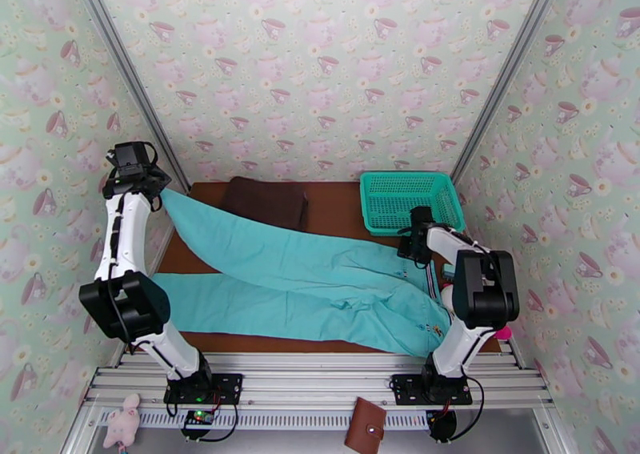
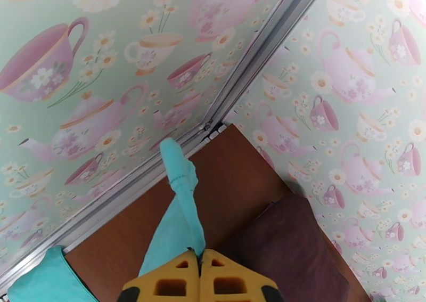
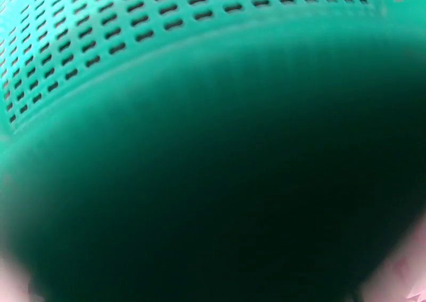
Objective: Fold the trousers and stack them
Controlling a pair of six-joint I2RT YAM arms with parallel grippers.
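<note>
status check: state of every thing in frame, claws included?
trousers: unfolded, legs splayed, far leg's end pinched
left claw: shut on the trousers' leg end
right claw: at the waist end beside the basket, open or shut unclear
basket: upright, looks empty
brown cloth: folded, lying flat

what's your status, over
Left tool shut on trousers leg end, raised. Right tool at basket, state unclear. Trousers unfolded, legs splayed.
</note>
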